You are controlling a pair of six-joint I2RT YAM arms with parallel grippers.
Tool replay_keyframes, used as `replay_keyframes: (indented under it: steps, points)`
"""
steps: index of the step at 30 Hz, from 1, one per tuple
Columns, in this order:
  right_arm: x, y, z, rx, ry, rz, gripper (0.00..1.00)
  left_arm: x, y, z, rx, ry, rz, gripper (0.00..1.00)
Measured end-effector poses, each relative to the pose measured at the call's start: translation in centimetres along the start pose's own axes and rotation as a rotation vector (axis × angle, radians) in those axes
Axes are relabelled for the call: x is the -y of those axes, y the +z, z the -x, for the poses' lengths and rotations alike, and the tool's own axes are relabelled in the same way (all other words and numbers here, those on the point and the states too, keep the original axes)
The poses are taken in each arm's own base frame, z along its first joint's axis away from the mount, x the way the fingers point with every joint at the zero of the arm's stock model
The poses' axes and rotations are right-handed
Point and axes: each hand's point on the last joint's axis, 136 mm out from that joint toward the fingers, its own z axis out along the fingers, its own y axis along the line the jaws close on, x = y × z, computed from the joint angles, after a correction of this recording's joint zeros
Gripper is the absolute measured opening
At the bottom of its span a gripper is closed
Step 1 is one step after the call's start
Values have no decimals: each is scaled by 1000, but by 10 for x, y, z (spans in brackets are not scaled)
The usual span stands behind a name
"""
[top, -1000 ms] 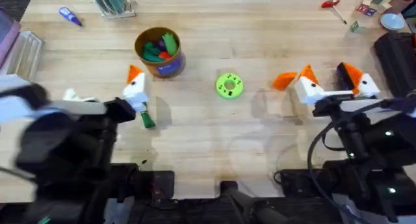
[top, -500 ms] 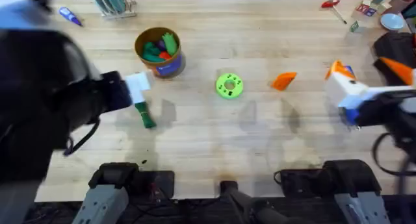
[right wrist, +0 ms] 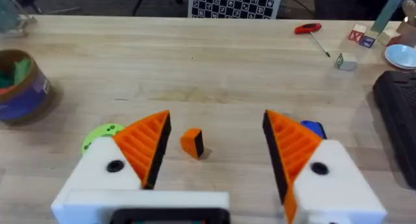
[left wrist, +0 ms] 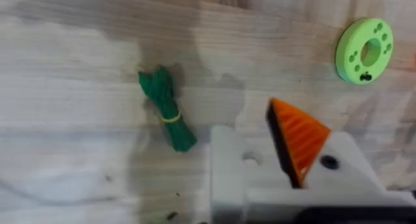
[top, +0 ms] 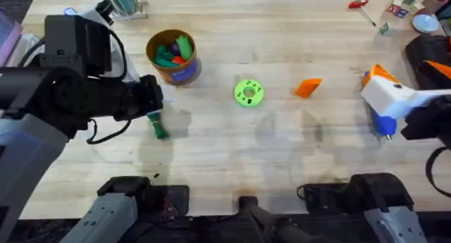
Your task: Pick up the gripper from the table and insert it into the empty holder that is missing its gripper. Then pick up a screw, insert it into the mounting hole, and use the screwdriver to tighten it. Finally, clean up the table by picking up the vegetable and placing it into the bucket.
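The wooden counter (top: 282,158) is carrying everything here. The left arm is reaching in big and dark from the left side, its left hand (left wrist: 273,156) hovering over the vegetable; in its wrist view one white block is wearing an orange tip while the other, the holder (left wrist: 227,165), is sitting bare. Can't tell whether that hand is released or clenched. The right hand (right wrist: 214,149) is hanging over the right side of the counter, released wide, both orange tips spread apart and gripping nothing.

The bucket (top: 171,56) is sitting toward the back left, with toy veggies inside. The screwdriver (top: 382,123) is lying right under the right hand, mostly covered by it. The green disc (top: 248,92) is sitting mid-counter. The loose orange gripper (top: 307,86) is lying between the disc and the right hand, touching neither. The vegetable (top: 156,125) is lying flat in front of the bucket, just beside the left hand.
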Motion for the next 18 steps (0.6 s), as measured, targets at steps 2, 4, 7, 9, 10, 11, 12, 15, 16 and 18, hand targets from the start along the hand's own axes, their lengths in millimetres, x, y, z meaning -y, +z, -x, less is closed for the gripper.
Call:
replay_keyframes:
  steps: [2, 4, 7, 9, 10, 11, 12, 15, 16, 18]
  points:
    - [0, 0, 0, 0, 0, 0, 866, 2, 0, 5, 21, 15, -9, 329]
    - [0, 0, 0, 0, 0, 0, 867, 6, 0, 11, 46, 26, -24, 646]
    - [0, 0, 0, 0, 0, 0, 866, 22, -4, 23, 102, 67, -87, 973]
    - [0, 0, 0, 0, 0, 0, 866, 42, -9, 28, 144, 144, -161, 985]
    - [0, 0, 0, 0, 0, 0, 866, 54, -13, 30, 165, 194, -200, 987]
    - [0, 0, 0, 0, 0, 0, 866, 66, -16, 30, 184, 246, -239, 987]
    - [0, 0, 0, 0, 0, 0, 866, 79, -21, 29, 203, 302, -281, 987]
    - [0, 0, 0, 0, 0, 0, 866, 120, -36, 23, 260, 459, -406, 988]
    - [0, 0, 0, 0, 0, 0, 866, 133, -41, 21, 282, 506, -447, 987]
    - [0, 0, 0, 0, 0, 0, 866, 159, -52, 17, 329, 593, -526, 987]
